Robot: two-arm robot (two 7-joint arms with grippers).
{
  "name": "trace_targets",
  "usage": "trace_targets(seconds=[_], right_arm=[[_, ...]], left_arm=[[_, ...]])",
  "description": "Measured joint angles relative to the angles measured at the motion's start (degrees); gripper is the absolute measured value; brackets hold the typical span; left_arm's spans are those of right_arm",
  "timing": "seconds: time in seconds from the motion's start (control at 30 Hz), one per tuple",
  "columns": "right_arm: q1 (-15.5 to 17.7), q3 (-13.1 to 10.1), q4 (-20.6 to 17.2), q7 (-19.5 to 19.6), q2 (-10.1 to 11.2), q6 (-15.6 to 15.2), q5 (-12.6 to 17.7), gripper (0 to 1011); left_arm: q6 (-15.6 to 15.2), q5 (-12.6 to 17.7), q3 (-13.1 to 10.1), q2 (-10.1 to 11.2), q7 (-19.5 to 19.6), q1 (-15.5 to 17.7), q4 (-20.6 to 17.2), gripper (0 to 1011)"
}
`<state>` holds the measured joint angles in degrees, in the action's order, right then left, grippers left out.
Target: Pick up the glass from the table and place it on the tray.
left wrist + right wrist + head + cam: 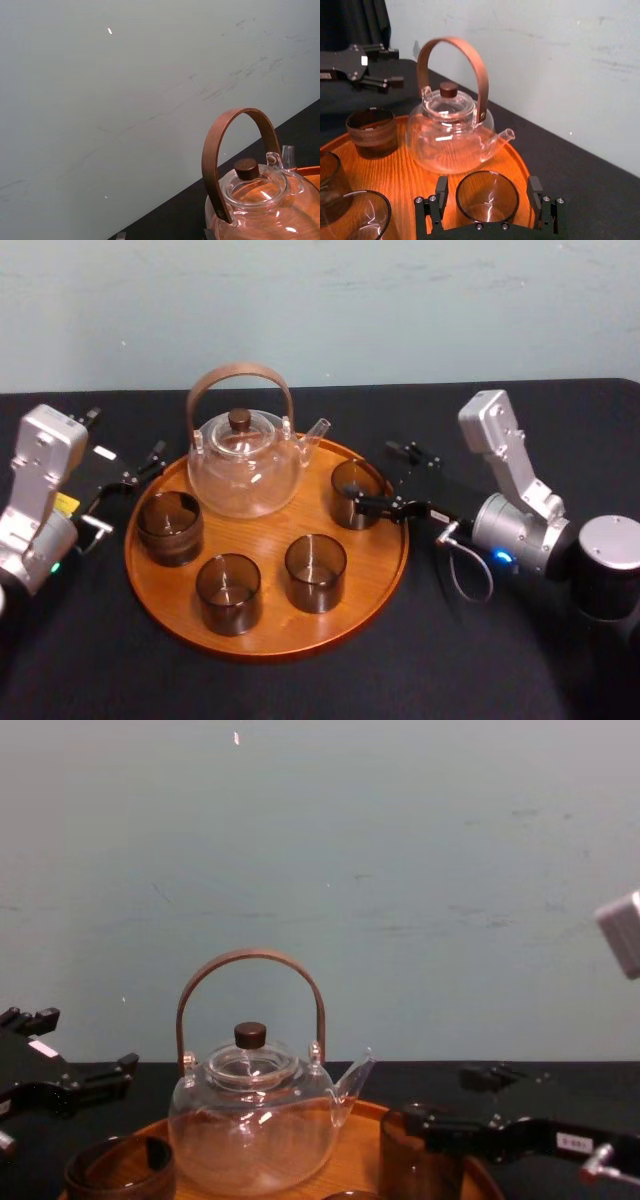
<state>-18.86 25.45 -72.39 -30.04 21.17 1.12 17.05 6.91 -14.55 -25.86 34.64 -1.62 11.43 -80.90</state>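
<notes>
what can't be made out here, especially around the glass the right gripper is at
- Base of the glass: right wrist view, hidden behind the body of the right gripper; chest view, cut by the bottom edge. Resting on the tray, not lifted.
- Left gripper fingers: left wrist view, cut by the bottom edge.
- Tray's far rim: head view, hidden behind the teapot.

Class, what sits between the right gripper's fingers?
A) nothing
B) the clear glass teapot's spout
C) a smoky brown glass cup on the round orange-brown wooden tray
C: the right gripper has its open fingers on either side of the smoky brown glass cup, which stands on the round orange-brown wooden tray.
</notes>
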Motion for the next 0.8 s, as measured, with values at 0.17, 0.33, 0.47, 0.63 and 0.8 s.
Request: trace_targets(seconds=[0.17,0.33,0.47,0.63,0.8], right_arm=[[1.5,-1.1,-3.3,0.4,1.3,0.1,0.8,1002],[3.1,-2.1,-6.2,1.3,2.6,0.6,1.1,1002],[4.8,-3.2,-8.3,2.7,3.7,1.4,0.9,1002],[7.1,-5.3,-9.9,4.3,4.8,2.5,0.5,1002],[9.5,-8.2,-10.2,5.4,5.7,3.7,1.1,1002]], left_arm=[[0.0,0.0,0.0,0.0,0.0,0.0,0.0,1001],[0.0,0.0,0.0,0.0,0.0,0.0,0.0,1001],[0.0,0.0,0.0,0.0,0.0,0.0,0.0,1001],[0.0,0.0,0.0,0.0,0.0,0.0,0.0,1001],[0.0,0.0,0.0,0.0,0.0,0.0,0.0,1001]])
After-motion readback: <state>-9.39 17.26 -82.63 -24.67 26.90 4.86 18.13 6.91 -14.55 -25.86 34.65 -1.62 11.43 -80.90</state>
